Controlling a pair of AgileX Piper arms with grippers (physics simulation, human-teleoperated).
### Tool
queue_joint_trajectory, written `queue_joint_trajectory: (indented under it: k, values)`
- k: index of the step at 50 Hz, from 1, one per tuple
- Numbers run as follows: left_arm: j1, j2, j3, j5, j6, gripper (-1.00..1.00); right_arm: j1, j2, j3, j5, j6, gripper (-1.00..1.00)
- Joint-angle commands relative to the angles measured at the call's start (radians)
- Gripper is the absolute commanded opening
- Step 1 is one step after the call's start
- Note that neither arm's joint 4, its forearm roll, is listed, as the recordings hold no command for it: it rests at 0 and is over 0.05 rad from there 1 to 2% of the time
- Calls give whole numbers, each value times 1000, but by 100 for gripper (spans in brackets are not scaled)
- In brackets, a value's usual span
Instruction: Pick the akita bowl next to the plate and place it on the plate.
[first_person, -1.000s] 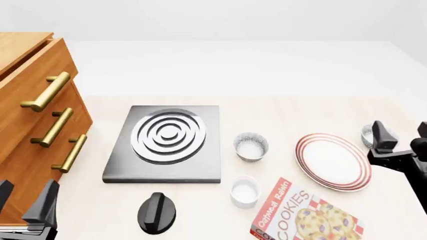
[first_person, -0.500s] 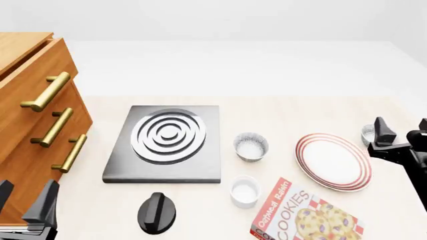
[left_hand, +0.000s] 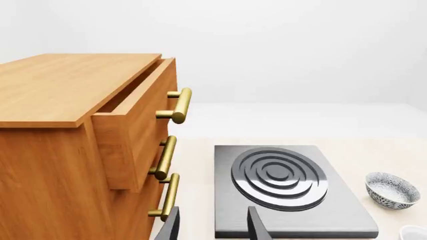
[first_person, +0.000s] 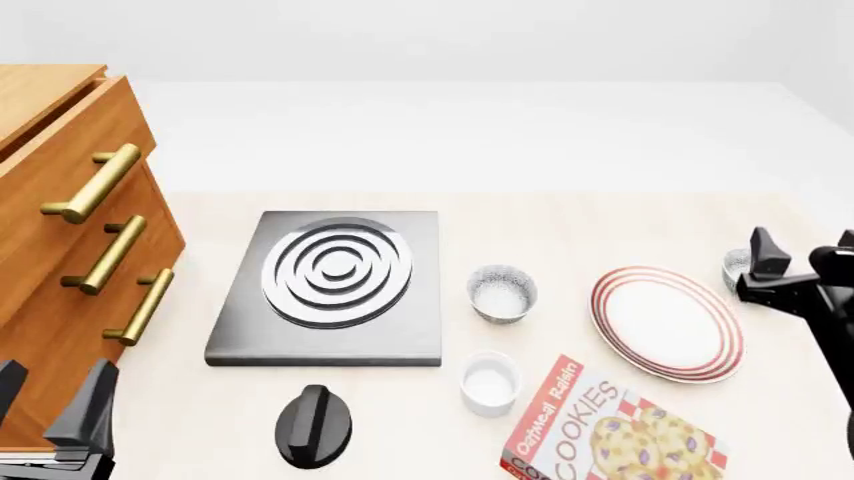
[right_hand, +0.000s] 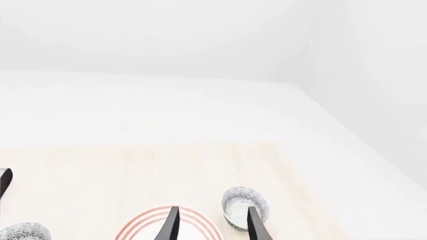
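Right now my left gripper (first_person: 51, 400) sits spread and idle by the drawers (first_person: 67, 220), well away from the job. Moving right: stove plate (first_person: 334, 285), a speckled bowl (first_person: 502, 292) that isn't touching the plate (first_person: 665, 322), then the bowl I want (first_person: 735, 268), just beside the plate's far right rim. My right gripper (first_person: 801, 262) hangs near it, jaws apart, empty. I'm on the approach; next I need to lower over its rim and close.

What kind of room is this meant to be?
Probably a mock kitchen in a simulator: a stove burner with its knob, a wooden drawer cabinet, plus a red-ringed plate and cookie box on a pale table.
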Motion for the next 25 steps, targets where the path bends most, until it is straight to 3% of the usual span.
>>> queue_joint_trajectory:
  k: [1, 25]
  values:
    - [0, 0, 0, 0, 0, 100, -9, 39, -25, -3, -2, 100]
    - [0, 0, 0, 0, 0, 100, -40, 146, -68, -37, -9, 100]
